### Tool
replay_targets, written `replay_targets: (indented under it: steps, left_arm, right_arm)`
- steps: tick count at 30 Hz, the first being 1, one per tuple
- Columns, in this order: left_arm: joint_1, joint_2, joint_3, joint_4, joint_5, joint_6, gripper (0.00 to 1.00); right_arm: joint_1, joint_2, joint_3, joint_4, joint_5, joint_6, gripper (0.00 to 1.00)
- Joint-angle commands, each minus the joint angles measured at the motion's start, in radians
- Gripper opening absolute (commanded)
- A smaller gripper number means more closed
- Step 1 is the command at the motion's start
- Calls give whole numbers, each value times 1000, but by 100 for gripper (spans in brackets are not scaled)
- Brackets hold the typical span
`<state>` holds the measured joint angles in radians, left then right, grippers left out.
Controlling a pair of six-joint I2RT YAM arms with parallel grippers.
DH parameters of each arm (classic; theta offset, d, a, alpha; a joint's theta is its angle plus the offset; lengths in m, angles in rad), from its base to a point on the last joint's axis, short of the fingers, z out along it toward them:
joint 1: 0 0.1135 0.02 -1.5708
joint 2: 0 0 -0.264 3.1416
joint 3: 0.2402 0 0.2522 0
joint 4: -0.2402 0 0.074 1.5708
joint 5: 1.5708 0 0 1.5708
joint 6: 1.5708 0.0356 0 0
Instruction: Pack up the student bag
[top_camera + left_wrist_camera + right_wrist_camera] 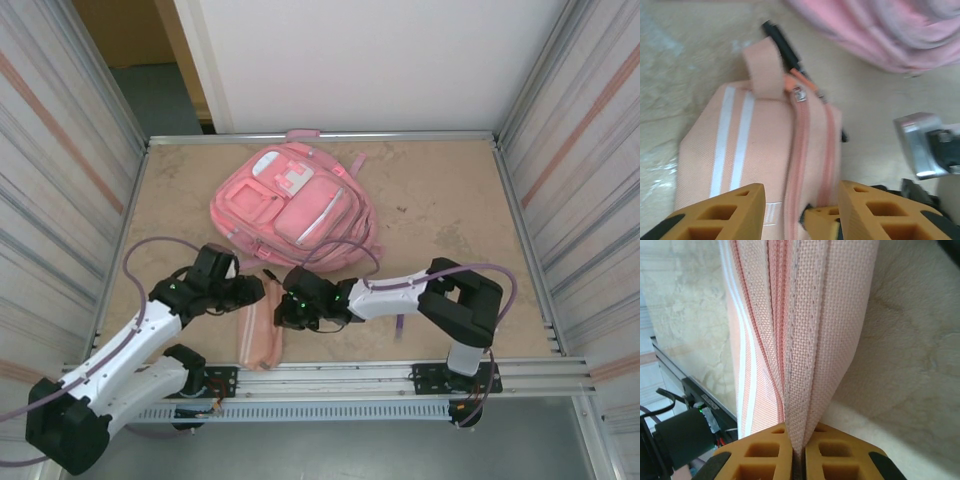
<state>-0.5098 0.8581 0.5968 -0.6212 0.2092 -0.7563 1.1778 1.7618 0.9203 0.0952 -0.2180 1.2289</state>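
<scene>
Clerk: Entry one, student bag (pixel 295 205). Location and condition?

Checker: Pink backpack, largest item listed. It lies flat on the tabletop (pixel 450 200) with its front zip pockets and pale patches facing up. Neither gripper touches it.

Clerk: Entry two?

Checker: Pencil case (pixel 260 335), salmon-pink with two white stripes. It lies on the near side of the student bag, close to it but apart, with its long axis pointing back toward the bag. The zip runs lengthwise. The slider and a fabric loop sit at the end nearest the bag.

Clerk: Entry three, left gripper (pixel 800 215)?

Checker: Jaws part open, one finger on either side of the pencil case at the end farthest from the student bag. Contact with the fabric cannot be told.

Clerk: Entry four, right gripper (pixel 797 452)?

Checker: Pinched tight on a fold of the pencil case fabric, with no gap visible between the pads. In the overhead view it sits near the bag's near edge, just beside the left gripper.

Clerk: Anything unclassified?

Checker: One slim dark object (pixel 780 42) with an orange part, lying between the pencil case and the student bag. Blurred, so its identity cannot be told.
</scene>
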Motion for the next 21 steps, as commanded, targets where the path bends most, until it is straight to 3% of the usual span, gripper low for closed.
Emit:
replay_targets:
  steps: [1, 7, 13, 17, 21]
  left_arm:
    - [-2, -11, 95, -19, 42, 63, 44]
    - [-44, 48, 288, -115, -109, 223, 46]
    - [-47, 119, 393, -67, -48, 279, 46]
    - [-90, 223, 448, 29, 135, 441, 34]
    - [-149, 357, 536, 26, 75, 568, 40]
  right_arm:
    - [-6, -83, 17, -103, 64, -107, 8]
    - [-46, -246, 4, -243, 136, -218, 7]
    - [-134, -480, -21, -380, 214, -334, 6]
    - [-267, -637, -45, -467, 227, -370, 6]
    - [-479, -805, -52, -595, 231, -435, 6]
